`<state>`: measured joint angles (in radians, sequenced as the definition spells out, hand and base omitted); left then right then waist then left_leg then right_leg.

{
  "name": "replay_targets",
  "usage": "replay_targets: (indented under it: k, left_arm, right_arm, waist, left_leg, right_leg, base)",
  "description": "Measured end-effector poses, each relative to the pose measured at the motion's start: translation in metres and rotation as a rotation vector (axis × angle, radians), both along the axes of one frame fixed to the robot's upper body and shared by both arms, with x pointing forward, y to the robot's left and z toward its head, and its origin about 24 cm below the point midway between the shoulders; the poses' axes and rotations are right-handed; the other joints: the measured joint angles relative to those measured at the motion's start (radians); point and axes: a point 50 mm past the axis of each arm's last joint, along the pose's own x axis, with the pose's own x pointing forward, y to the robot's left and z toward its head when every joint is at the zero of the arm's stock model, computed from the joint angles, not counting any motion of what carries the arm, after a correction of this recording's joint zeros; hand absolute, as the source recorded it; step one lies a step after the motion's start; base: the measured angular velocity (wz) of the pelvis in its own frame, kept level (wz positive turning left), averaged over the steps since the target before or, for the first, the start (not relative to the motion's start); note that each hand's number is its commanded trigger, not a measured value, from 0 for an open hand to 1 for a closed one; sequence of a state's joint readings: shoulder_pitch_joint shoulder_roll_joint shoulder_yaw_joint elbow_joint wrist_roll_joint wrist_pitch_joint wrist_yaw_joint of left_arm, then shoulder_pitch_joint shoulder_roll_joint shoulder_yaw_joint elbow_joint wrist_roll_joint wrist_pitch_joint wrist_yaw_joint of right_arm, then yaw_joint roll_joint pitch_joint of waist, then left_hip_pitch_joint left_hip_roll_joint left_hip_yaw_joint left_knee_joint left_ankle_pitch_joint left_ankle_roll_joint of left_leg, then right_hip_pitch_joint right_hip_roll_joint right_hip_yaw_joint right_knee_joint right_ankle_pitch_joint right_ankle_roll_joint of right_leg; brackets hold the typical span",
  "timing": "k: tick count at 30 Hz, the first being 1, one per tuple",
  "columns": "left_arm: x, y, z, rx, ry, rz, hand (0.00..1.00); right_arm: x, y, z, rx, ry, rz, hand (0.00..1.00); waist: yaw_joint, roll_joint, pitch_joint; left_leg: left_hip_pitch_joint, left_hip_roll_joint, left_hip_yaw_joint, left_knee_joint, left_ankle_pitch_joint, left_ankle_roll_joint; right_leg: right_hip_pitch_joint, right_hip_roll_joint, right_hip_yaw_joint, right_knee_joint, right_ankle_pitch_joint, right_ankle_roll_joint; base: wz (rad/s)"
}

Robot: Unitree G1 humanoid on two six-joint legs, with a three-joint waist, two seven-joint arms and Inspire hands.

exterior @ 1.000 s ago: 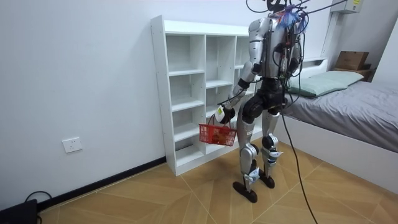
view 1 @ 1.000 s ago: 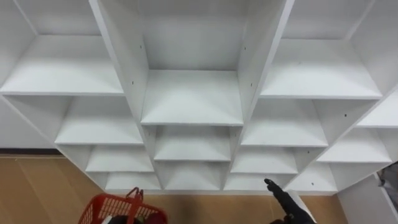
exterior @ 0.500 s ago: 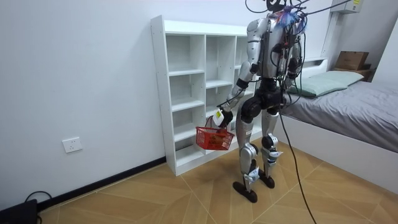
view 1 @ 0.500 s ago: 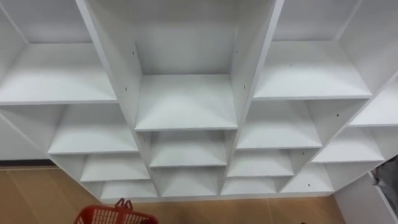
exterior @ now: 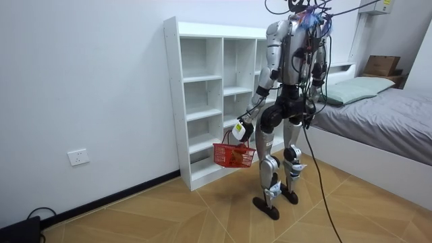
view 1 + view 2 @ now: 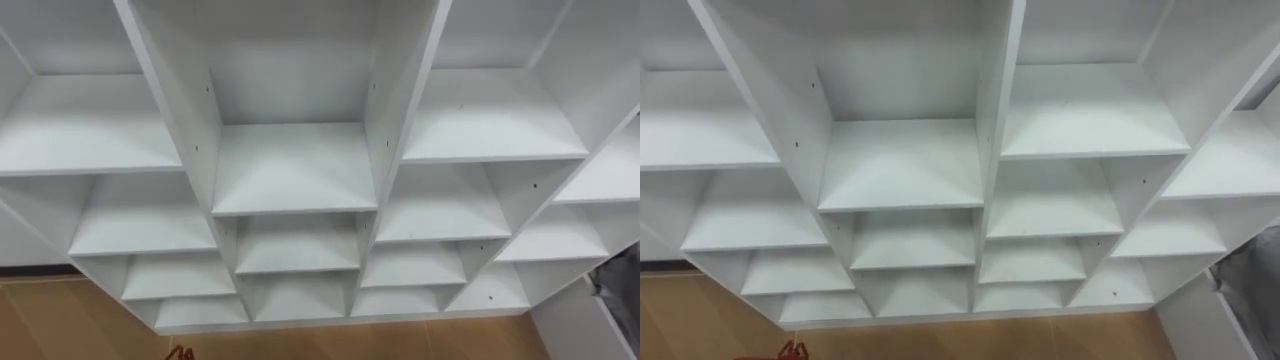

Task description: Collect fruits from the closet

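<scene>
I stand close in front of the white closet, an open shelf unit with four columns. Its compartments show bare white boards in the eye views. My left hand hangs at my side in the room view, shut on the handle of a red basket. The basket hangs at knee height, and small dark and orange shapes lie in it. The tip of the red basket handle peeks in at the bottom edge of the left eye view, and the same handle tip shows in the right eye view.
A bed with grey bedding stands at the room view's right, close behind me, with a cardboard box at its head. The bed's edge shows at lower right. Wooden floor lies open towards the room view's left.
My left arm has moved a little, and the basket still hangs at knee height. The eye view has shifted upward, so the basket and my right hand have slipped off its bottom edge.
</scene>
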<state>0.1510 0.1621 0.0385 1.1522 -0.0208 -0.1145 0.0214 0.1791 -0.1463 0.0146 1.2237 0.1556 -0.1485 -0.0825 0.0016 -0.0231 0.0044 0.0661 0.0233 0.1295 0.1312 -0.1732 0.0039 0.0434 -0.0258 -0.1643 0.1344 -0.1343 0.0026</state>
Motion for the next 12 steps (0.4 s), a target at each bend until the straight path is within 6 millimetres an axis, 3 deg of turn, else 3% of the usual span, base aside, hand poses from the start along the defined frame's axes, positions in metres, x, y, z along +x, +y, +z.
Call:
replay_targets:
  k: [12]
  left_arm:
    - [-0.008,-0.011,-0.005,-0.054,0.02,0.212,1.0]
  right_arm:
    - [-0.013,0.005,-0.004,0.041,0.072,-0.119,0.0]
  waist:
    - [0.0,-0.003,-0.0002]
  left_leg:
    - [0.035,0.0,-0.001,-0.001,-0.007,-0.001]
  right_leg:
    - [0.026,0.001,0.001,0.001,-0.009,0.001]
  base:
    - [0.0]
